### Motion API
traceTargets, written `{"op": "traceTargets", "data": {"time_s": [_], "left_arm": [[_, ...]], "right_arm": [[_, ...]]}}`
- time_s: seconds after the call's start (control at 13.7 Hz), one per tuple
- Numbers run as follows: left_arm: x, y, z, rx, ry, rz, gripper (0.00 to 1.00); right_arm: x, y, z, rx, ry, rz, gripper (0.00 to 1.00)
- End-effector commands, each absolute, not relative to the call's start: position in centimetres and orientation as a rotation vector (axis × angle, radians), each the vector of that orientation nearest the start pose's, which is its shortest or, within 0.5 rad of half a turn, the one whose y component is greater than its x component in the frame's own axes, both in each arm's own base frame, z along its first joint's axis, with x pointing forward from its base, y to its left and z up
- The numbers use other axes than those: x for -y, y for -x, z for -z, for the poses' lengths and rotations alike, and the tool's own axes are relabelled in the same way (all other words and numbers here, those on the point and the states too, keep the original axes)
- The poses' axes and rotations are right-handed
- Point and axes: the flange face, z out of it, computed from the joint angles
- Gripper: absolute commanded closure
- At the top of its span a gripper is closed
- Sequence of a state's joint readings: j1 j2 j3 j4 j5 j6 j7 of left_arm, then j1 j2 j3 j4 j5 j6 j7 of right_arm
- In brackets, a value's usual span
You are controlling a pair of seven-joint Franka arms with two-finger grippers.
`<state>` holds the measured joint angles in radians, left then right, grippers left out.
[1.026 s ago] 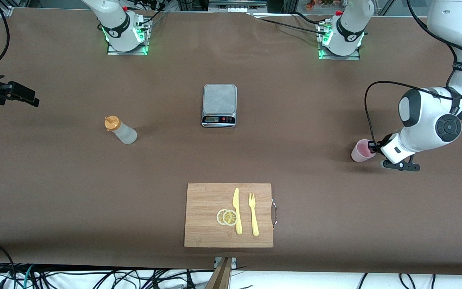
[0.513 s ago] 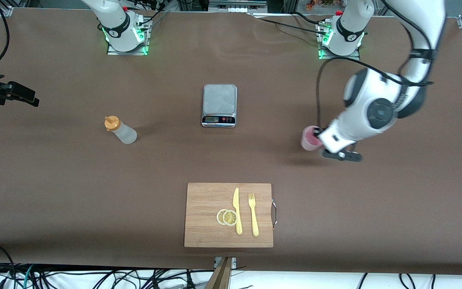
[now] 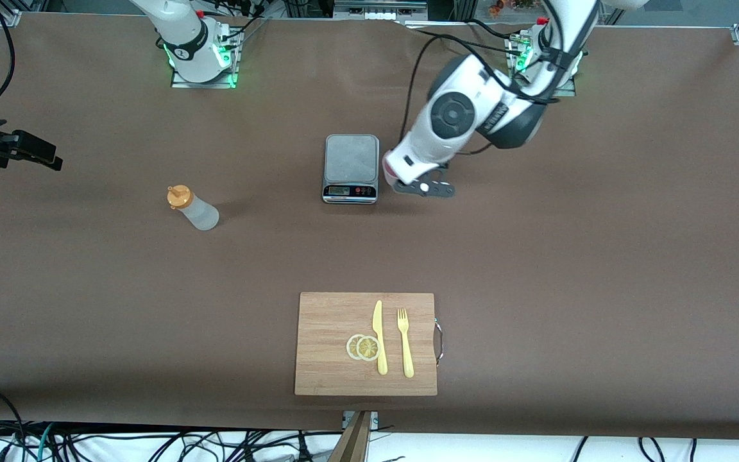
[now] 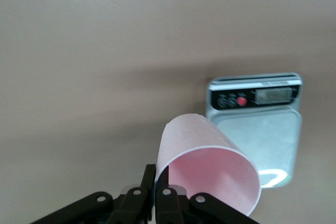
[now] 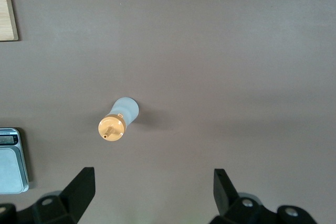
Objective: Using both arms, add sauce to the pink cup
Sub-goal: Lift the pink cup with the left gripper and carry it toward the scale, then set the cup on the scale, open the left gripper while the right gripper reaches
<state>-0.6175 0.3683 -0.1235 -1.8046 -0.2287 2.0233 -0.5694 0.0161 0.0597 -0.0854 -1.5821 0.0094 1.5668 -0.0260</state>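
Note:
The pink cup (image 4: 205,166) hangs tilted in my left gripper (image 4: 159,174), whose fingers are shut on its rim, one inside and one outside. In the front view the left gripper (image 3: 395,174) is over the table just beside the scale (image 3: 351,157), toward the left arm's end, and the hand hides most of the cup. The sauce bottle (image 3: 195,209) with its orange cap stands upright toward the right arm's end. My right gripper (image 5: 152,177) waits open and empty, apart from the bottle (image 5: 119,118), and shows at the table's edge (image 3: 49,158).
The scale's plate (image 4: 262,129) is bare. A wooden cutting board (image 3: 331,333), nearer the front camera than the scale, carries a yellow knife (image 3: 379,337), a fork (image 3: 405,343) and two lemon slices (image 3: 363,347). Both arm bases stand along the table's edge farthest from the front camera.
My left arm has carried the pink cup from the left arm's end of the table to just beside the scale. The right arm and the sauce bottle have not moved.

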Motion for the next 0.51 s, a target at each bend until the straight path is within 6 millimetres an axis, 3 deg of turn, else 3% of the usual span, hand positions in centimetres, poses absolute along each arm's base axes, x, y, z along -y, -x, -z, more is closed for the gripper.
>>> {"op": "traceTargets", "data": {"time_s": [0.0, 0.44], "left_arm": [[46.2, -45.2, -32.4, -0.019, 3.238, -0.469, 1.0], [50.6, -42.4, -28.5, -0.017, 3.25, -0.465, 1.0]], "right_arm": [[3.9, -56.7, -58.9, -0.044, 3.132, -0.112, 0.0], [4.0, -56.7, -58.9, -0.044, 3.132, -0.11, 0.0]]}}
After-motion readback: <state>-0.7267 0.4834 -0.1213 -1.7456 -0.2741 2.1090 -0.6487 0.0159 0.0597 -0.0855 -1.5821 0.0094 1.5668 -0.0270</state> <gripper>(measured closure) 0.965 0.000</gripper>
